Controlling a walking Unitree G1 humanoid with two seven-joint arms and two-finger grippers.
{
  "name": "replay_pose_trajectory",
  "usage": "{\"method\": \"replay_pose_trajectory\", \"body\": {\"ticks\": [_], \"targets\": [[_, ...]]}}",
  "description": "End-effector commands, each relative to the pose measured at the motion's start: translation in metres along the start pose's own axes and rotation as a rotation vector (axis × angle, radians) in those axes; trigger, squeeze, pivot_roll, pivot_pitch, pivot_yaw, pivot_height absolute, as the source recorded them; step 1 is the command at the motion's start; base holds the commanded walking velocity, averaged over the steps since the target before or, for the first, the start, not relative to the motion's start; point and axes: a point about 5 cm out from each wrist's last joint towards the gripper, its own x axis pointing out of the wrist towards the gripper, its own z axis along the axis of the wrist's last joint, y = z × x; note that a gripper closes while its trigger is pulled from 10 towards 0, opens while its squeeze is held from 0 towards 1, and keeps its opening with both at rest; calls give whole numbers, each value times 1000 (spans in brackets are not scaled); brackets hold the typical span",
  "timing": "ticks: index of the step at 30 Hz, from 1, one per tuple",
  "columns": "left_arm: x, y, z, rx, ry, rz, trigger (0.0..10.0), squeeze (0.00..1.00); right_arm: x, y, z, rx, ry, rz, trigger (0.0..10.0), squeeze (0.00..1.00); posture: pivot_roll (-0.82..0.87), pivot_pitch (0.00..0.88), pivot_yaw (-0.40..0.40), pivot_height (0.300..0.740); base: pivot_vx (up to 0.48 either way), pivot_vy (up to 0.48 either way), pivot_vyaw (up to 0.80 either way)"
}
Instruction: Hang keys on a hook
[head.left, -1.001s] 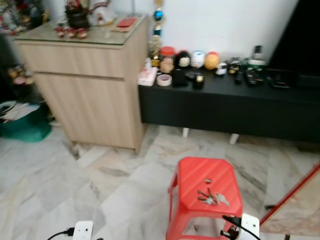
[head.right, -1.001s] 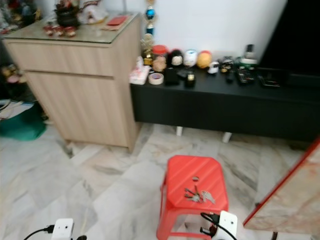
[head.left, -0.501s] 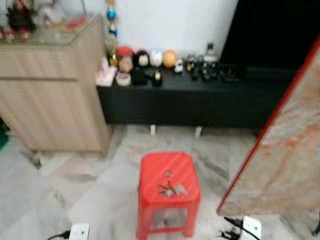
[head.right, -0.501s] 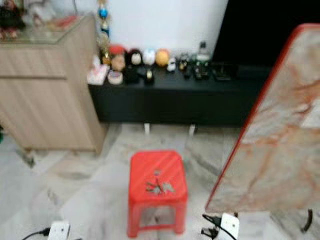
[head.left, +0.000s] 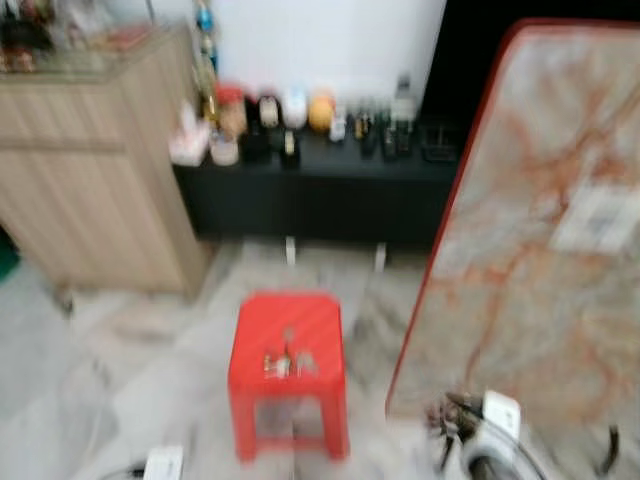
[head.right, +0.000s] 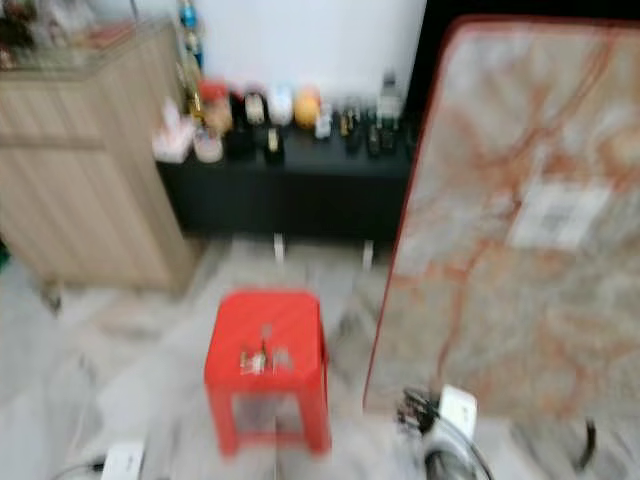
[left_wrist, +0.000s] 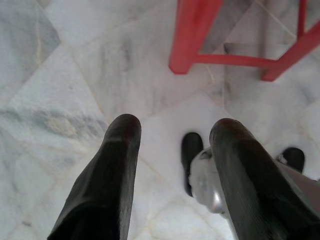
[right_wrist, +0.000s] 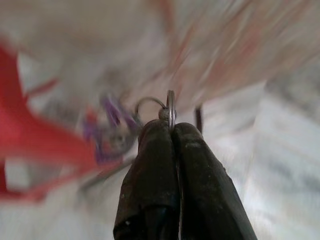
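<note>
Keys (head.left: 284, 364) lie in a small loose bunch on the seat of the red stool (head.left: 288, 375), which stands on the pale marble floor (head.left: 120, 380) and serves here as the landmark. The head views are blurred, so the bunch reads only as a few pale glints near the middle of the seat.

To the left of the stool and further back stands a light wooden cabinet (head.left: 95, 170) with clutter on its glass top. Straight behind the stool runs a low black bench (head.left: 320, 195) against the white wall, lined with small jars, round figurines and dark gadgets. To the right of the stool a large marble-patterned slab with a red edge (head.left: 530, 230) leans upright.

The left gripper (left_wrist: 172, 137) hangs low beside the stool, its two black fingers spread well apart over the floor tiles, with the stool's red legs just beyond them.

The right gripper (right_wrist: 172, 127) has its fingers pressed together on a thin metal ring (right_wrist: 169, 109); something purple dangles blurred beside it, possibly a key tag, with the stool's red streaked nearby.
</note>
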Motion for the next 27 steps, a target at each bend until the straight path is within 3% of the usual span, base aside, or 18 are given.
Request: {"method": "replay_pose_trajectory", "body": {"ticks": [1,6,10,13,19,27], "targets": [[-1,6,-4,20,25,11,10000,0,4,6,20,20,-84,-4,10000,0,48,0,-36,740,0,0,0],[-2,6,-8,23,32,10,10000,0,6,12,44,41,-206,-23,10000,0,43,0,-38,740,0,0,0],[-3,5,-9,26,36,8,10000,0,5,14,45,29,-228,-22,10000,0,43,0,-40,740,0,0,0],[-3,4,-10,28,36,6,10000,0,5,20,51,98,-258,-43,10000,0,34,0,-37,740,0,0,0],[-3,2,-10,29,35,8,10000,0,1,20,66,129,-376,-80,10000,0,35,0,-37,740,0,0,0],[-2,2,-9,45,36,4,10000,0,0,17,54,83,-328,-40,10000,0,17,0,-30,740,0,-33,0]]}}
